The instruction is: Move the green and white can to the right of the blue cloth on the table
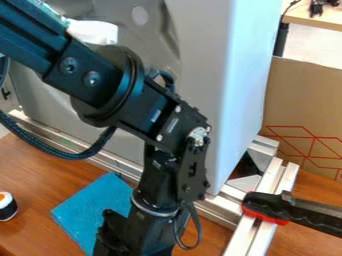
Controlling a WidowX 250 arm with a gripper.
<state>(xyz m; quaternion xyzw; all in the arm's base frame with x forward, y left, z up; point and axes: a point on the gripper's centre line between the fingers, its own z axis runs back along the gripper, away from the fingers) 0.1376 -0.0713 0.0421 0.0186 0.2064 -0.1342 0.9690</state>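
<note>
The black gripper [130,235] hangs low at the bottom edge of the view, left of centre, over the right part of a blue cloth [87,212]. Part of the cloth is hidden behind it; whether the two touch I cannot tell. On the wooden table [30,162] at the far left is a small round sushi-like piece [7,206], white and black with an orange top, well apart from the gripper.
A large grey panel with a pale side wall [237,85] stands behind the arm, above metal rails [270,185]. A black-and-red handle [267,207] crosses the rails at right. Cardboard [304,105] with red lines stands behind.
</note>
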